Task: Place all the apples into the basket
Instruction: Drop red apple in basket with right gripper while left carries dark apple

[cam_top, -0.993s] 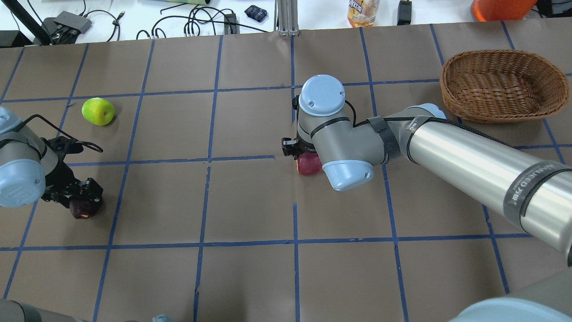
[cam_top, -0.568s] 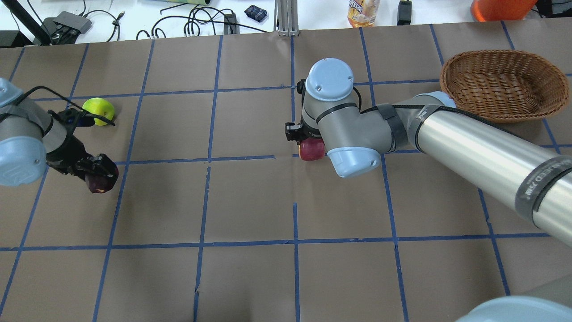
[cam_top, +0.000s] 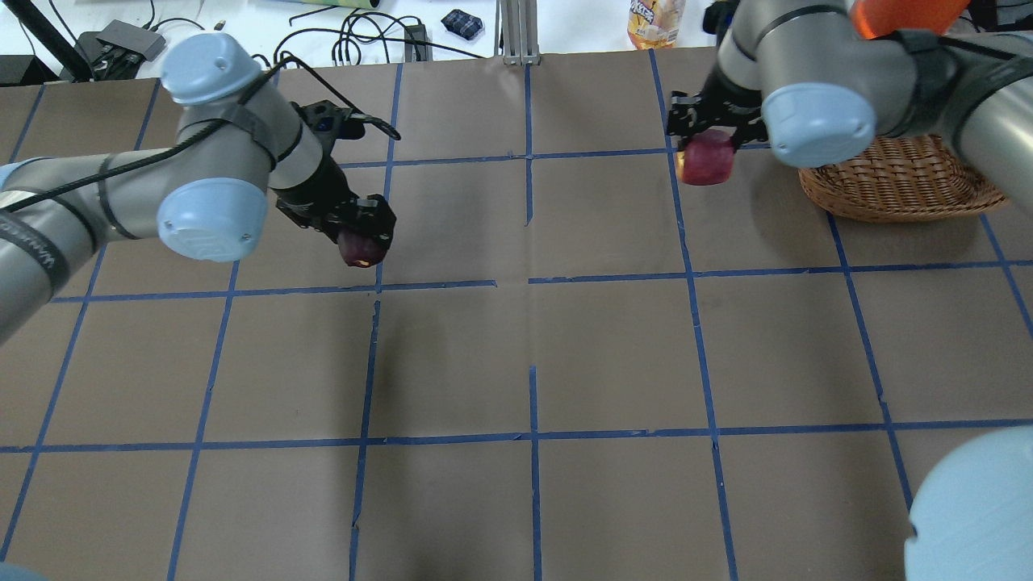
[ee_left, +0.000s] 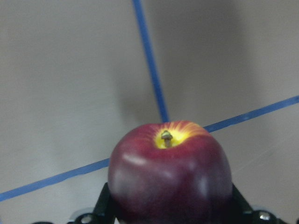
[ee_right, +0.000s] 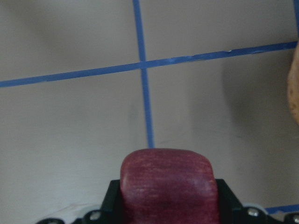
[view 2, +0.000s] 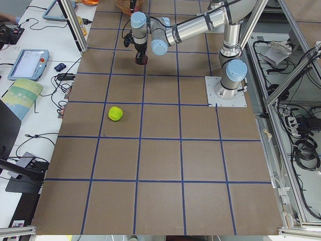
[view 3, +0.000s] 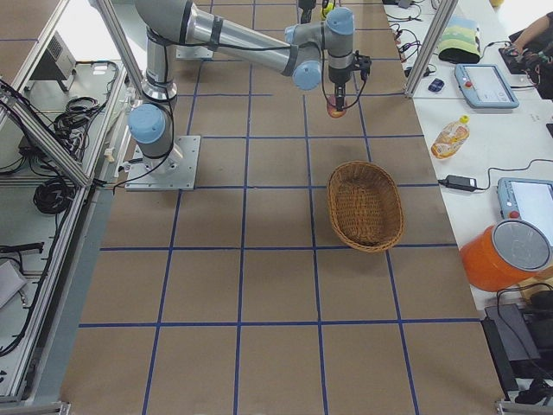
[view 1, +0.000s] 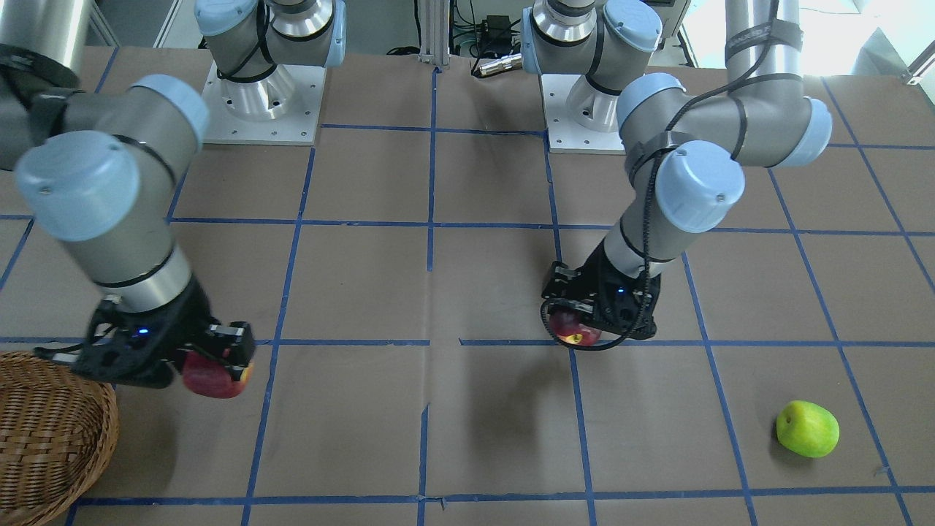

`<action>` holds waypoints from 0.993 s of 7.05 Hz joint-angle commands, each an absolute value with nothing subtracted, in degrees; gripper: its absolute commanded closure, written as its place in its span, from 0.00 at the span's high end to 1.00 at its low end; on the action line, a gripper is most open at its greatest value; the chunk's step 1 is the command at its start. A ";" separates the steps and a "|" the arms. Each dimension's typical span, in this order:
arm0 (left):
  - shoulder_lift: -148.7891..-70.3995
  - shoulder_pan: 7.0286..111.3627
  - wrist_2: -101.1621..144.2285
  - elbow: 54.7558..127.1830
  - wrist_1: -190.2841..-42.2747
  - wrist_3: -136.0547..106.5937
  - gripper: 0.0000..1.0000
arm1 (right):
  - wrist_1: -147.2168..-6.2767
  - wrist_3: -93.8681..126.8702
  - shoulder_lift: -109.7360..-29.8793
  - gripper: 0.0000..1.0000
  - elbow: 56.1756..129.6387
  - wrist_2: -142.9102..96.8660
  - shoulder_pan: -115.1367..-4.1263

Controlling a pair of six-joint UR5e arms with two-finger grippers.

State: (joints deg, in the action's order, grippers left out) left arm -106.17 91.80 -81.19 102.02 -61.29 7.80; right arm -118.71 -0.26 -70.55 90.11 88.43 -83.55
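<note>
Two apples airborne, none in basket (cam_top: pixel 888 198) yet. Right gripper (cam_top: pixel 708 139) clamped on red apple (cam_top: pixel 706 159), just beside basket rim, not over it; early release likely drops it outside, where it rolls. Left gripper (cam_top: pixel 365 232) pinching maroon apple (cam_top: pixel 361 250), well apart from basket; both arms heading to same spot risks collision. Green apple (view 1: pixel 807 429) on table at robot's left end; round, rolls if nudged.

I see bright, even overhead light and soft shadows on the table (cam_top: pixel 452 355); the maroon apple (ee_left: pixel 170 182) is sharp (wrist view).
</note>
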 commanded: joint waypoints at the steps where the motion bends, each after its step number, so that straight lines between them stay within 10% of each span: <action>1: -112.11 103.22 -78.33 100.72 -51.14 -12.22 0.07 | -115.05 -17.00 -69.70 0.04 88.86 88.33 -68.26; 3: -117.83 106.94 -78.13 100.81 -44.67 -21.14 0.07 | -117.24 -21.00 -66.72 0.22 87.90 87.11 -65.48; 4: -119.69 110.70 -78.66 100.72 -43.52 -25.53 0.53 | -117.33 -21.09 -66.54 0.47 86.76 85.79 -65.48; 6: -118.93 111.09 -78.23 99.68 -38.15 -32.07 0.92 | -117.33 -21.01 -66.10 0.93 85.61 84.65 -65.48; 7: -117.35 110.83 -77.18 100.36 -38.84 -36.60 1.00 | -117.07 -21.01 -65.75 1.00 83.95 84.29 -65.48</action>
State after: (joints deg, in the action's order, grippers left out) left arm -118.70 110.84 -78.05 100.10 -39.07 -32.12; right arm -117.27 -20.99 -66.13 85.47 84.94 -65.51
